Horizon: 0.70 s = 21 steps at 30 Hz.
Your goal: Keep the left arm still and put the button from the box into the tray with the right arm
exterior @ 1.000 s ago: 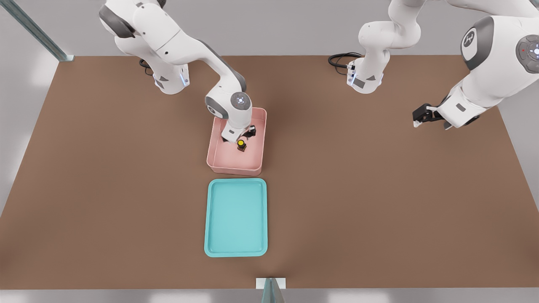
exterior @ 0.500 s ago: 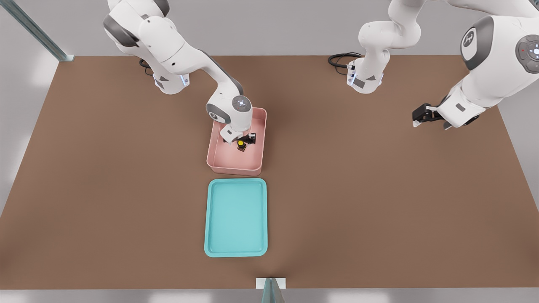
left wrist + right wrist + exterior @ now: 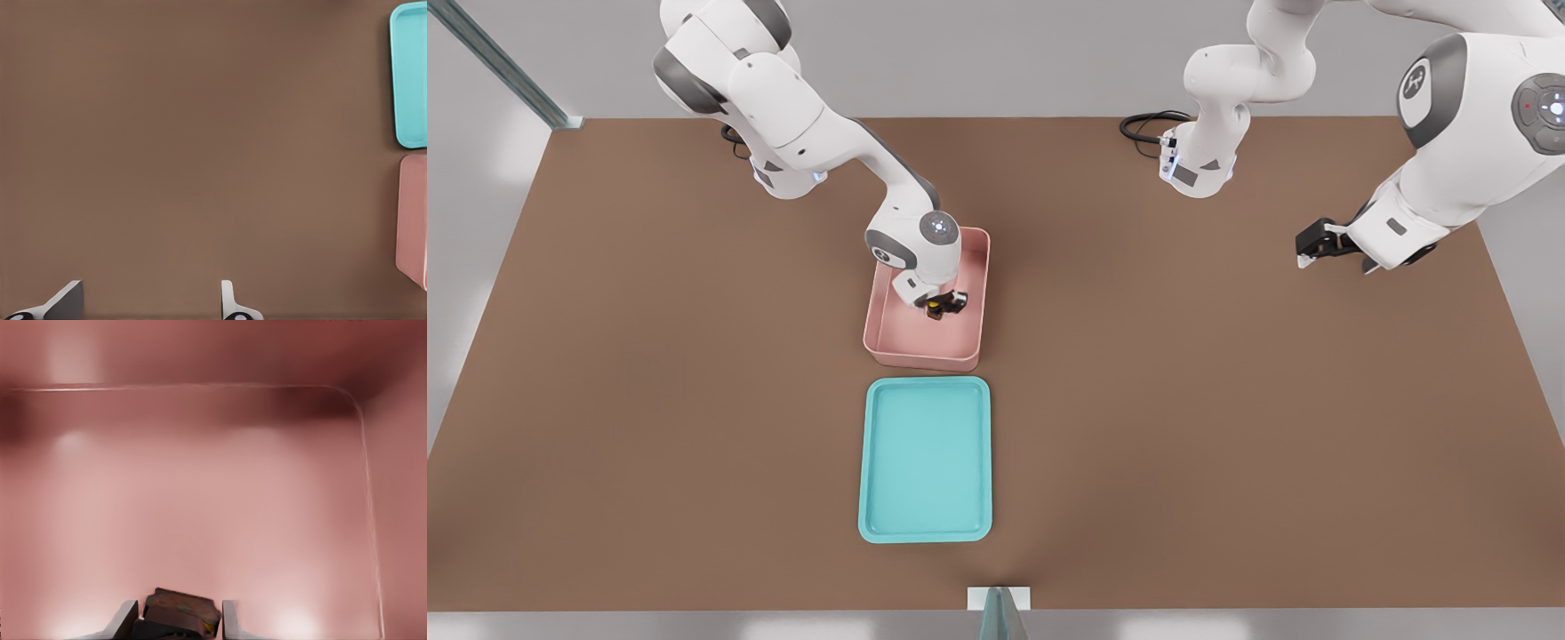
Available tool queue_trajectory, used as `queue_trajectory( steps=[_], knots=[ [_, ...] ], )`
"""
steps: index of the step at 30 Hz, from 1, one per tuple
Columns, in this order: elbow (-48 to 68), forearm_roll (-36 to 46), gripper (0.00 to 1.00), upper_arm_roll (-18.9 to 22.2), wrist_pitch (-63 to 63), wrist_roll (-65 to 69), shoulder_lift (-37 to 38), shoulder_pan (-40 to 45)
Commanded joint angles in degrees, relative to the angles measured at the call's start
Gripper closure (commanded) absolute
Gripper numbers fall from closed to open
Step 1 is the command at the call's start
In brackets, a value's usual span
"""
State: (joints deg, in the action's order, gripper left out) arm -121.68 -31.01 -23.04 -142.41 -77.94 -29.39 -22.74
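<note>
Button: the small button (image 3: 934, 309) with a yellow cap on a dark base sits inside the pink box (image 3: 885, 333), toward the side on the front view's right, partly covered by the gripper.
Box edges: tall pink walls with rounded corners ring the button; the wall on the front view's right is near it, while bare pink floor spreads out on the front view's left and toward the tray. In the right wrist view the floor of the box (image 3: 213, 507) is bare out to the far wall and its curved corner.
Tray: the shallow teal tray (image 3: 876, 462) lies on the brown table (image 3: 1227, 400) just beyond the box's near wall, apart from it by a narrow strip of table.
Change: compared with half a second ago, the right arm (image 3: 818, 147) reaches lower into the box, and less of the yellow cap shows beneath the gripper; box and tray lie where they were.
Gripper: the gripper (image 3: 941, 305) is down inside the box at the button.
Fingers: in the right wrist view two fingers (image 3: 123, 620) stand either side of the button (image 3: 179, 617), flush with its dark base. Whether they are pressing it or only flanking it, I cannot tell.
</note>
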Motion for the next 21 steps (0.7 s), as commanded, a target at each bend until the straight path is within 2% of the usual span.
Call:
queue_trajectory(
  steps=[1, 4, 7, 10, 12, 13, 16, 17, 19, 21],
  knots=[
    [0.1, -0.2, 0.52, 0.0, -0.3, -7.4, 0.0, 0.0],
    [1.4, -0.1, 0.54, 0.1, 0.6, -7.0, 0.7, 0.3],
    [2.0, 0.5, 0.54, -0.1, 4.9, -2.2, 5.5, 2.4],
    [6.4, 13.5, 0.53, -0.2, 17.0, 16.1, 13.2, 4.5],
    [13.8, 14.4, 0.53, 0.0, 21.8, 22.0, 12.1, 6.0],
    [21.7, 16.3, 0.53, 0.3, 21.8, 22.0, 7.4, 5.5],
    [44.9, 15.4, 0.52, 0.4, 22.4, 22.4, -12.1, 2.9],
    [49.5, 15.0, 0.52, 2.8, 21.7, 27.7, -17.1, 2.9],
    [53.8, 14.9, 0.52, 7.3, 17.4, 35.7, -24.7, 2.3],
    [53.9, 14.9, 0.52, 9.4, 14.3, 37.9, -26.4, 2.3]
  ],
)
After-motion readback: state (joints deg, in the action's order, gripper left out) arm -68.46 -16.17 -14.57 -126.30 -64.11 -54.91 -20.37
